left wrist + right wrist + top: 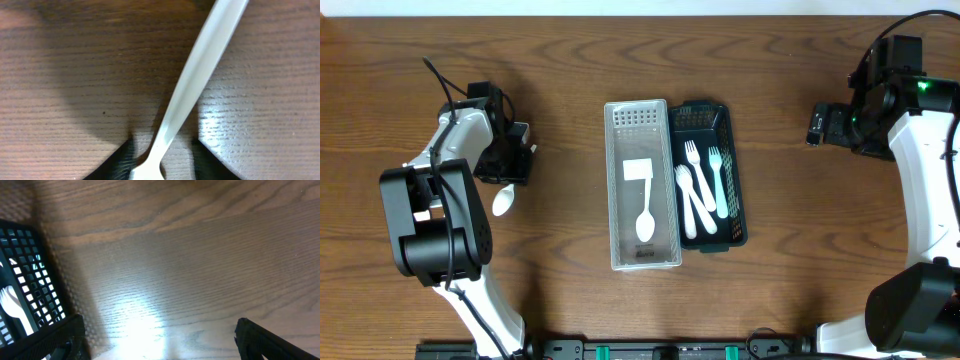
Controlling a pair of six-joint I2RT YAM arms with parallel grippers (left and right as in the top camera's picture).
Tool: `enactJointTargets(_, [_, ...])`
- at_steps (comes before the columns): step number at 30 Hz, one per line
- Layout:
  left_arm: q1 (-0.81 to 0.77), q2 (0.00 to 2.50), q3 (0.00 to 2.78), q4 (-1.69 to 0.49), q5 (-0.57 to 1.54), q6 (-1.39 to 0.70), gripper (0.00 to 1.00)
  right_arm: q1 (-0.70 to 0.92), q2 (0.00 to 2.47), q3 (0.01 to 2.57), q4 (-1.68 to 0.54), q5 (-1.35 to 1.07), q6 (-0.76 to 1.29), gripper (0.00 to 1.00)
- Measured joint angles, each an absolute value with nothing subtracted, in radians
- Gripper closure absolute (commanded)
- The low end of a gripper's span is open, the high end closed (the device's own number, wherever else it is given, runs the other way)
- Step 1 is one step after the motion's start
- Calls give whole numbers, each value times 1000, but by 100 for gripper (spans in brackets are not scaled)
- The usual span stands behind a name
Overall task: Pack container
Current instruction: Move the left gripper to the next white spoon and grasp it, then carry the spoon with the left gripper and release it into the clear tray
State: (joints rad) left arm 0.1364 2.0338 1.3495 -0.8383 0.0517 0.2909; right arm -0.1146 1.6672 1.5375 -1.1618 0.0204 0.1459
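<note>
Brown wood makes up the tabletop. From above, a clear plastic box sits in the middle with one white plastic spoon inside. A black mesh basket sits tight against its right side and holds white plastic forks and a pale blue fork. Near the left edge, the left gripper is over a second white spoon, whose round end pokes out.

The left wrist view shows that second spoon's handle lying between the black fingers. Wood shows on both sides, so they are a little apart and not pinching it.

In the right wrist view, the right gripper is spread wide over bare wood, holding nothing. The basket is off to its left.
</note>
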Motion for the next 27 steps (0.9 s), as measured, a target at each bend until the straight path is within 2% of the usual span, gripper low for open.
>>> enactJointTargets(12, [136,2034,1349,-839,49,292,94,-115,1667,1538,-1162,20,146,1])
enactJointTargets(27, [100,1979,1350,-888,54,277,94,-115,1667,1538,-1162,20,146,1])
